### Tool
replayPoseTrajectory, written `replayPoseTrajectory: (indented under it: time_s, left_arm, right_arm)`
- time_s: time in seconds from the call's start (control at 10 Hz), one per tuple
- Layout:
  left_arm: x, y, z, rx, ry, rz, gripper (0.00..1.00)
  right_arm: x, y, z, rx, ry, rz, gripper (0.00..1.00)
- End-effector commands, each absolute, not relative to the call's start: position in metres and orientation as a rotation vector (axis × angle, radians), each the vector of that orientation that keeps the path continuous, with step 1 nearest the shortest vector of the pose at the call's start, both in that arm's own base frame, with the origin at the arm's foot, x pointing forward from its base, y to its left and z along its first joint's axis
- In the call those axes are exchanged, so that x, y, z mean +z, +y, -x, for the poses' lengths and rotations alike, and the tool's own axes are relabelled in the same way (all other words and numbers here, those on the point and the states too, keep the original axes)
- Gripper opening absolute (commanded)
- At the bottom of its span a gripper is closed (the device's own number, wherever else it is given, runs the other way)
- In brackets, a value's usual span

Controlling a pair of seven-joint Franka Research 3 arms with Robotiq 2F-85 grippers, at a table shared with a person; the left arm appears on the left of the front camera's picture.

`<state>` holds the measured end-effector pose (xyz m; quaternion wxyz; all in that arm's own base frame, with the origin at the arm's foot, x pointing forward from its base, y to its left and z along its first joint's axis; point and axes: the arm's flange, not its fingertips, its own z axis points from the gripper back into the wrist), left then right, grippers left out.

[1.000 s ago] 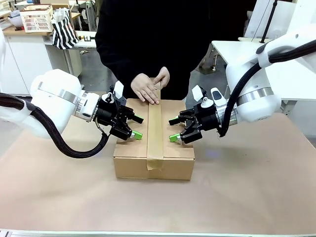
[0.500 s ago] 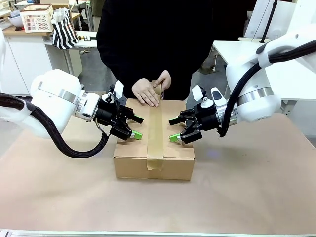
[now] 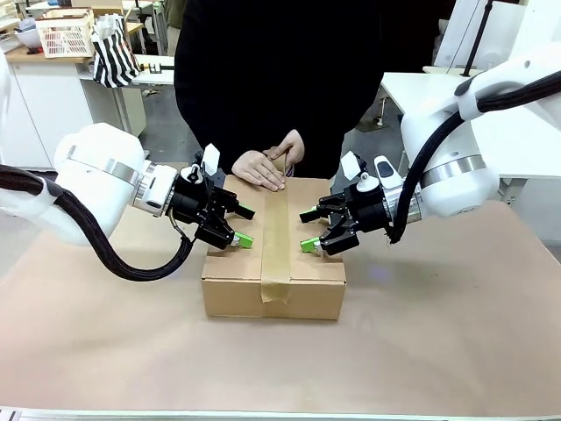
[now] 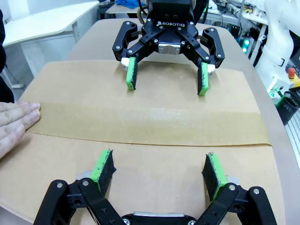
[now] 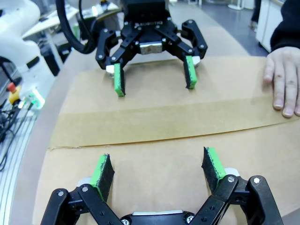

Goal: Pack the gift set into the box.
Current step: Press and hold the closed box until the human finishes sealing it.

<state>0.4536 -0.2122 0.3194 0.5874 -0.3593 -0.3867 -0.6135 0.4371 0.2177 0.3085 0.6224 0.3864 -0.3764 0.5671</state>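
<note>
The box (image 3: 302, 285) stands shut in the middle of the table, with a strip of brown tape (image 3: 275, 232) running along its top seam and over the front wall. My left gripper (image 3: 245, 225) is open, its green pads resting on the left half of the lid. My right gripper (image 3: 307, 230) is open on the right half. In the left wrist view my left gripper (image 4: 159, 168) faces the right gripper (image 4: 165, 79) across the tape (image 4: 150, 124). The person's hands (image 3: 263, 168) press the tape's far end. The gift set is hidden.
The brown-covered table (image 3: 438, 333) has free room in front of and beside the box. A white basket (image 3: 66, 35) and a striped bag (image 3: 114, 57) sit on a counter far back left. A white table (image 3: 412, 88) stands back right.
The person's hands stayed at the box's far edge. Both arms stayed still.
</note>
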Motion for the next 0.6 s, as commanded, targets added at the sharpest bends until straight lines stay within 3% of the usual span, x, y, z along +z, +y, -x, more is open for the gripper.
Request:
replayPoseTrajectory:
  time_s: [0.0,0.5]
  left_arm:
    - [0.3165,-0.2124,-0.4525,-1.435,-0.899,0.830,1.00]
    - [0.3165,-0.2124,-0.4525,-1.435,-0.899,0.830,1.00]
  right_arm:
    - [0.3063,0.2184,-0.4357,1.306,-0.857,-0.883,1.00]
    - [0.3063,0.2184,-0.4357,1.306,-0.857,-0.883,1.00]
